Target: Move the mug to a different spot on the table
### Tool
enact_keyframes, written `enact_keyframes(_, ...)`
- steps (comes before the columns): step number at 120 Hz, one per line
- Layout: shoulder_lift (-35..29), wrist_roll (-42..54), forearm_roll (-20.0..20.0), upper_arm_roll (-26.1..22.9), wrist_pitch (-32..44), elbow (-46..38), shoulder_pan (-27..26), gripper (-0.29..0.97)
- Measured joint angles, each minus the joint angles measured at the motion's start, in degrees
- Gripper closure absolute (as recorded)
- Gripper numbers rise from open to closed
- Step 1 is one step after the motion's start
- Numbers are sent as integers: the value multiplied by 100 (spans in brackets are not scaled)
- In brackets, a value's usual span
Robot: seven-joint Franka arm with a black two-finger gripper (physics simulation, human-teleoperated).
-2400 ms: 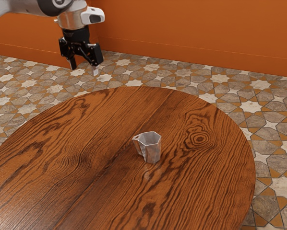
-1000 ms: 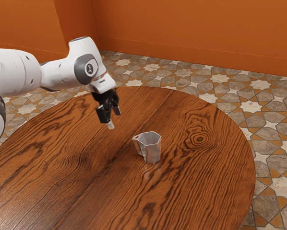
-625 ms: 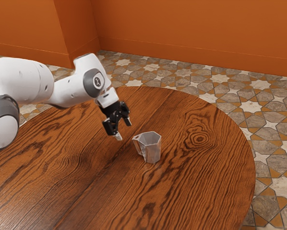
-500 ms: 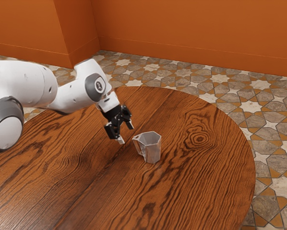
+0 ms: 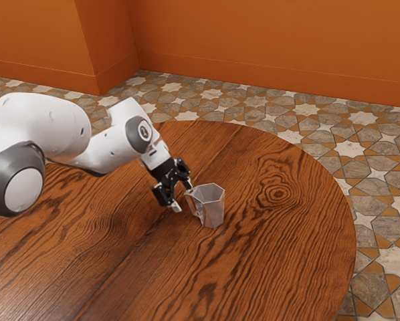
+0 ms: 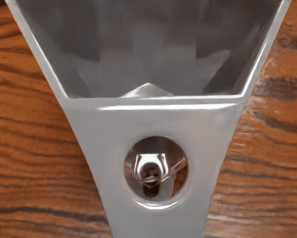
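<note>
Poising the end effector [image 5: 176,195] low at the handle [image 6: 151,163], 2 fingers apart, nothing clamped.
Just beyond it the silver mug [image 5: 210,204] stands upright near the middle of the round wooden table [image 5: 273,267]. The likely risk is that the flat, thin handle offers little purchase, so an off-centre squeeze could twist or tip the mug, or nudge it away before both fingers meet.

Surroundings: tiled floor, orange walls.
The floor [image 5: 307,114] is laid in star-and-polygon tiles of grey, cream and brown with orange joints. The plain orange walls [image 5: 267,33] are edged at the base by a skirting band [image 5: 287,79]; a projecting wall corner [image 5: 86,40] is noted at the exterior view's left.
</note>
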Motion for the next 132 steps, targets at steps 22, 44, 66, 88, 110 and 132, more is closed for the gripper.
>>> enact_keyframes(22,31,128,-146,-62,17,7,-18,0)
enact_keyframes(44,146,250,-207,-94,26,56,-43,0)
enact_keyframes(66,190,344,-226,-104,32,66,-54,1)
enact_keyframes(88,182,413,-259,-108,45,70,-48,11)
enact_keyframes(110,178,460,-312,-107,51,70,-39,23)
enact_keyframes(132,178,487,-351,-103,55,67,-37,35)
